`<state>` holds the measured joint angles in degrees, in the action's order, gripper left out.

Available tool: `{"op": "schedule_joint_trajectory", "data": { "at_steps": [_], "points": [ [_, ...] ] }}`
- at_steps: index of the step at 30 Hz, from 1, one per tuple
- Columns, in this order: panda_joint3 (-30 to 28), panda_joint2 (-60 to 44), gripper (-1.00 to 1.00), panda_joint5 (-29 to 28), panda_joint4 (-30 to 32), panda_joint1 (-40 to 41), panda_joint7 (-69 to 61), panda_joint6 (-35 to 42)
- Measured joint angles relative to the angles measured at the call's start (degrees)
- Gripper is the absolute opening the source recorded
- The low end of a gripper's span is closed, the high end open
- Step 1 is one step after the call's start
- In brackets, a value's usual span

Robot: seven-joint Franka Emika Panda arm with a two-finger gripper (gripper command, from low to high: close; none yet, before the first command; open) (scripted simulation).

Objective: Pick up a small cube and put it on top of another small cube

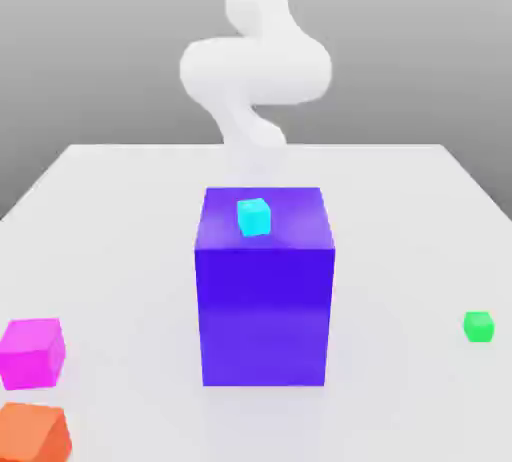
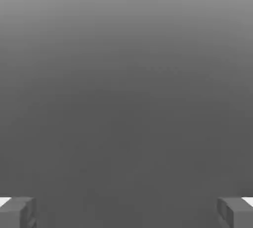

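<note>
We can't read any words, numbers or signs here. We see plain sides on the big blue block (image 1: pixel 264 315), and plain sides on the pink cube (image 1: pixel 32 354), the orange cube (image 1: pixel 32 434), the green cube (image 1: pixel 479 327) and the little light blue cube (image 1: pixel 254 217) too. We find no letters on the white table (image 1: pixel 400 250) or on the white robot arm (image 1: pixel 256 68).

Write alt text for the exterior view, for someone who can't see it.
A big blue-violet block stands on a white table with a tiny cyan cube on top, a white robot arm behind. Magenta and orange cubes sit at the view's left, a tiny green cube at its right.
</note>
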<state>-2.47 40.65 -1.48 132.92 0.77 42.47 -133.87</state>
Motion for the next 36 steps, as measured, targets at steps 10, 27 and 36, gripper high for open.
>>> {"op": "schedule_joint_trajectory", "data": {
  "at_steps": [10,27,36],
  "points": [
    [-12.35,-20.57,0.0,-2.53,4.6,2.94,-16.13,-8.44],
    [-17.58,-57.52,0.0,16.99,9.93,17.79,-55.48,-24.34],
    [-13.98,-62.13,-1.0,20.73,9.07,20.7,-58.41,-27.79]
  ]
}}
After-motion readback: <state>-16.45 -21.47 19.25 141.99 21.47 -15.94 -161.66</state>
